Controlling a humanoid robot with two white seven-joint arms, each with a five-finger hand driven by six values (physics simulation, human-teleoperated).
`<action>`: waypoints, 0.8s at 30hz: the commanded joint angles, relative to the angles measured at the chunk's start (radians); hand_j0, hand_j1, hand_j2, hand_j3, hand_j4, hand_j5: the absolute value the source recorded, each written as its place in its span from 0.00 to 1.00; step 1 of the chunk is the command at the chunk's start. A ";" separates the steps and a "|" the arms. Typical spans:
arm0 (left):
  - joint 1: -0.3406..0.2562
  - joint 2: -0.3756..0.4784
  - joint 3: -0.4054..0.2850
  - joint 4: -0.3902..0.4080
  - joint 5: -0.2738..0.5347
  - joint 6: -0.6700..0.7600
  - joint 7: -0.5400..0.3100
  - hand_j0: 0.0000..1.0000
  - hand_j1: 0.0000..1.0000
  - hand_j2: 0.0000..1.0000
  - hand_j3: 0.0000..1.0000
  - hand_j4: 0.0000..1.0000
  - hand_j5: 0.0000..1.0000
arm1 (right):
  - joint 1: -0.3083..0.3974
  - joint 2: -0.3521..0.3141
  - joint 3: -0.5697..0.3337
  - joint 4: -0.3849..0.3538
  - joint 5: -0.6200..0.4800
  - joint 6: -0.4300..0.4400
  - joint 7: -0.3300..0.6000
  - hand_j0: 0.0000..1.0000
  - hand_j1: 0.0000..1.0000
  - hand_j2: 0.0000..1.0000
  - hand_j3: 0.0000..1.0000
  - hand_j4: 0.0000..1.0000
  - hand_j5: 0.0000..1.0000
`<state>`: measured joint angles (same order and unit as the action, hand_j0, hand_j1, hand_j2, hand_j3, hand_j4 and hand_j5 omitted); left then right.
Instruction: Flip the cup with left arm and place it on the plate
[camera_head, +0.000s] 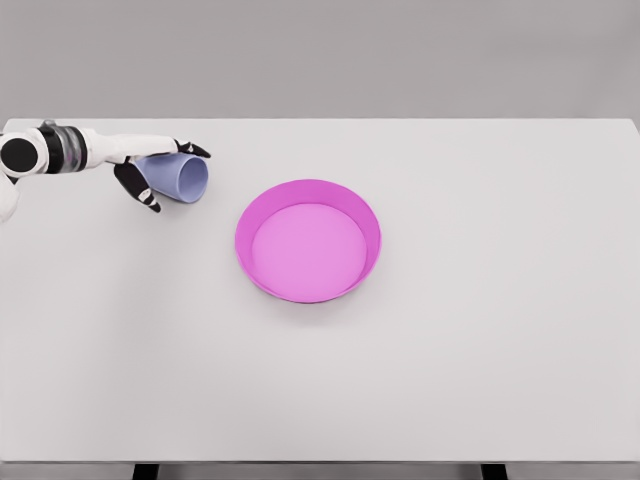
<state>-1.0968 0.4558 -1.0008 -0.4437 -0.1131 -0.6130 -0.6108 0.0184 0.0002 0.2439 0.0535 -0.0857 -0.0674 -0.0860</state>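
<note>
A pale blue cup (180, 177) is held tipped on its side over the far left of the table, its mouth facing right toward the plate. My left hand (160, 172) is shut on the cup, black-tipped fingers across the top and thumb at its lower side. The magenta plate (308, 240), round with a raised rim, lies on the table to the right of the cup and holds nothing. A gap of bare table separates cup and plate. My right arm does not show.
The white table (480, 330) spans the whole view, its front edge near the bottom and its far edge against a grey wall.
</note>
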 joint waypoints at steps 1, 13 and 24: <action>-0.002 -0.008 0.004 0.007 0.004 0.002 0.000 0.76 0.76 0.76 0.76 0.76 0.76 | 0.000 0.000 0.000 0.000 0.000 0.000 0.000 1.00 1.00 1.00 1.00 1.00 1.00; 0.009 -0.011 0.105 -0.015 0.162 0.002 0.000 0.61 0.61 0.61 0.61 0.61 0.61 | 0.000 0.000 0.000 0.000 0.000 0.000 0.000 1.00 1.00 1.00 1.00 1.00 1.00; 0.090 0.055 0.090 -0.391 0.613 0.002 0.000 0.58 0.58 0.58 0.58 0.58 0.58 | 0.000 0.000 0.000 0.000 0.000 0.000 0.000 1.00 1.00 1.00 1.00 1.00 1.00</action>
<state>-1.0002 0.4948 -0.9142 -0.7630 0.3907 -0.6143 -0.6115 0.0184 0.0002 0.2439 0.0535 -0.0857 -0.0674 -0.0860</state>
